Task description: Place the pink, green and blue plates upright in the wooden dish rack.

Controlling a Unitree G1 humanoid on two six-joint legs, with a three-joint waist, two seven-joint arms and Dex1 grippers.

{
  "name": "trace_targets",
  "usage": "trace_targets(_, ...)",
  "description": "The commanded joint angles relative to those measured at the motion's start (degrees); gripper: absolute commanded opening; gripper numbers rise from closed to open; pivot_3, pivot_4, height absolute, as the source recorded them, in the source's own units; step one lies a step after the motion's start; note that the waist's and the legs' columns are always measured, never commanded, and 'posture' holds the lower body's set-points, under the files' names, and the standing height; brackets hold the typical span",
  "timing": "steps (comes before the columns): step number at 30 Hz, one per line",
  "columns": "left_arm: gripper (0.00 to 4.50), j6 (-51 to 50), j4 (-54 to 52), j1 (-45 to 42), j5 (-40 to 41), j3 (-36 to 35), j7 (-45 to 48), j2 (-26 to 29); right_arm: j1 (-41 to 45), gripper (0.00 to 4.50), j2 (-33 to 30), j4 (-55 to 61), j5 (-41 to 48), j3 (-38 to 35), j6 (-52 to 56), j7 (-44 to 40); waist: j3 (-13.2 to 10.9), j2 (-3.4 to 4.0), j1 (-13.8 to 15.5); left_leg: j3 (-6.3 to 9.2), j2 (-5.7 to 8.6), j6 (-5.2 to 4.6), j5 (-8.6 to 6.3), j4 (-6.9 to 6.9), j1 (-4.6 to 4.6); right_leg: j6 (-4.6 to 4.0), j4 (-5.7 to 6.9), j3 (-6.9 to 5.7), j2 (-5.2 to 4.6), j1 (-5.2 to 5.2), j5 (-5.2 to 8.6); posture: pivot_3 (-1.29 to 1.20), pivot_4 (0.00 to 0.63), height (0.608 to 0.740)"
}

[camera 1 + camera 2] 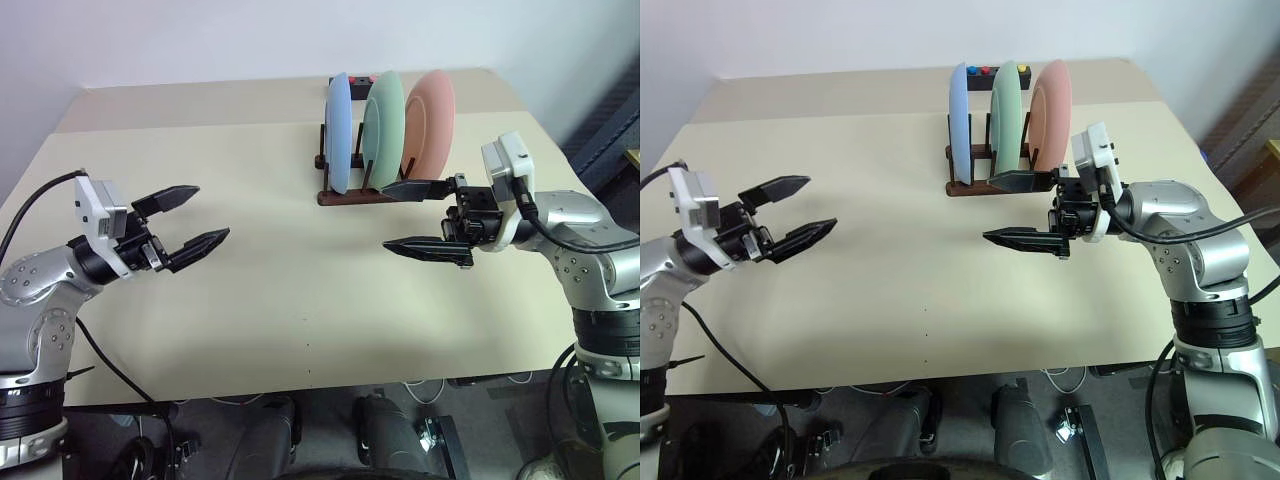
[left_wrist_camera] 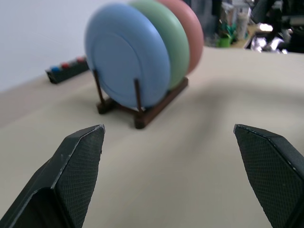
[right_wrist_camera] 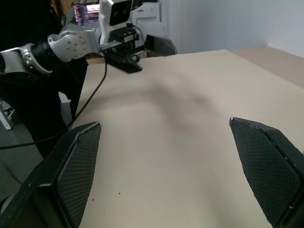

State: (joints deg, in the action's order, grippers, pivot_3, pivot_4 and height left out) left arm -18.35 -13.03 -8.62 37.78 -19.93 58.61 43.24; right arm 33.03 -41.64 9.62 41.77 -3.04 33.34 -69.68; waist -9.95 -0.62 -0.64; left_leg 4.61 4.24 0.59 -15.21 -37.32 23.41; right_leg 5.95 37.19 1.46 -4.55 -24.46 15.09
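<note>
1. Wooden dish rack sits upper centre of the head view, on the beige table. It holds all three plates on edge: blue plate at frame left, green plate in the middle slot, pink plate at frame right. None leans out of its slot as far as can be seen.
2. Left gripper at frame left, over bare table, well apart from the rack. Jaws spread wide, nothing between them; left wrist view confirms empty fingertips with the rack beyond.
3. Right gripper at right of centre, just in front of the rack's right end, pointing across toward frame left. Jaws wide apart, empty. Upper finger lies near the pink plate's lower edge; contact cannot be told.
4. Judgement: loading looks complete; the step in hand is clearing the right arm.
5. To do it well: keep jaws open, draw away from the rack along the open table, avoid sweeping the upper finger past the pink plate's rim, which could tip it.
6. Small box with coloured buttons behind the rack; not involved.
</note>
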Motion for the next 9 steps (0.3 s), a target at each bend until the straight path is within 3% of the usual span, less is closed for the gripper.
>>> trace_targets(1,4.50,-0.1,-2.0,1.2,0.8,-0.8,0.7,0.7,-0.7,4.42,-0.2,3.3,0.2,-1.0,0.0,1.5,0.0,0.00,0.0,0.00,0.00,0.00,0.00,0.00,0.00,0.00,0.00,0.00,0.00,0.00,0.00,0.00,0.150,0.740)
trace_targets(9,4.50,1.8,0.5,-0.8,-0.7,3.4,0.8,-3.0,0.6,4.42,-0.7,5.0,0.9,-0.7,2.6,3.3,0.0,-0.01,0.2,0.00,0.01,0.00,0.00,-0.03,0.00,0.00,-0.02,-0.01,-0.02,0.03,0.00,0.00,0.150,0.740)
